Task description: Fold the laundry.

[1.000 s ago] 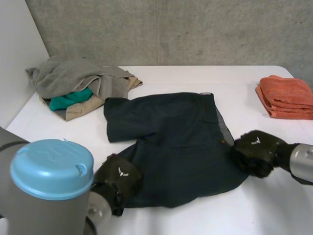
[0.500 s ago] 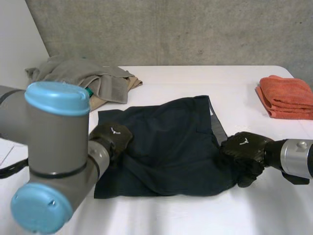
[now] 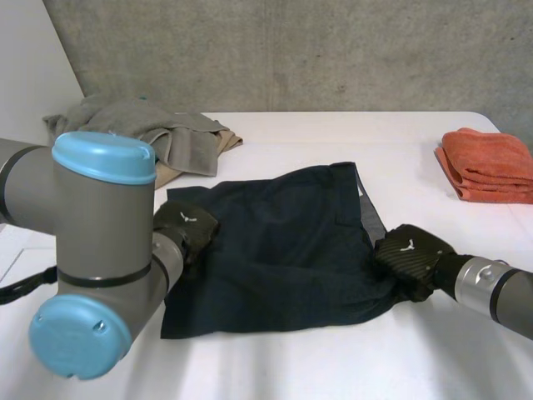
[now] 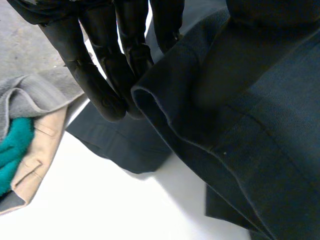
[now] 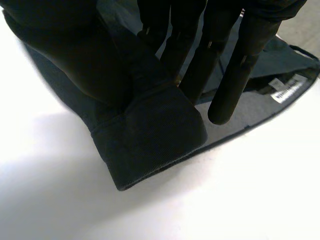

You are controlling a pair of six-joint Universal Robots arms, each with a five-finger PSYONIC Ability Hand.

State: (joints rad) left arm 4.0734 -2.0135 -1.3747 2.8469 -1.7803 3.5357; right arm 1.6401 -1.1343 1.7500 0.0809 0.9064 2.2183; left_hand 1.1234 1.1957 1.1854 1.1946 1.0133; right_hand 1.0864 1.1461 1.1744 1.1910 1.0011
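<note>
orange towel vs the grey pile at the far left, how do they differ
The orange towel is folded flat in neat layers; the grey pile is a loose, crumpled heap. The orange towel is one colour; the grey pile mixes grey, tan and teal cloth. Both lie on the white table, at either side of the dark shorts.

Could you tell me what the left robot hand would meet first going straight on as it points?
Probably the lower layer of the dark shorts just beyond the left robot hand, then the table; depth unclear.
</note>
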